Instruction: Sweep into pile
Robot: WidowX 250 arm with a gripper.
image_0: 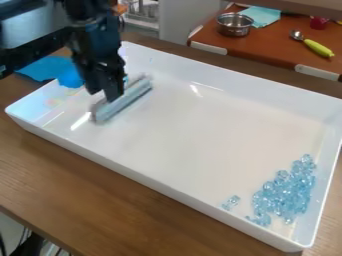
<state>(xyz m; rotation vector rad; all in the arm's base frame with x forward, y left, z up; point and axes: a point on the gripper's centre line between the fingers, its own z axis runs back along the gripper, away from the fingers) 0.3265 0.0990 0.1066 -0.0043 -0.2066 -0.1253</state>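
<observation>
My white tray (133, 173) sits at a slant on the brown wooden table (93, 200), and its raised walls bound my room to move on all sides. The near wall runs from the left corner down to the near right one; the far wall runs back to the right. Between me and the beads the pale floor of the tray stretches wide, room enough for a long stroke.

I hang over the far left part of the tray, my arm coming in from the upper left, my gripper (105, 96) pointing down. My fingers are closed on a pale blue-grey sweeping bar (131, 98), which lies low at the tray floor, slanting from near left to far right, its far end close to the far wall.

The clear blue beads (287, 192) are heaped in the near right corner, well apart from my bar, with a small cluster (231, 202) just left of the main heap (a few little stragglers by the near wall).

A blue cloth (48, 67) lies beyond the left side of the tray. On a reddish-brown surface (267, 50) behind, I see a metal pot (234, 25).
</observation>
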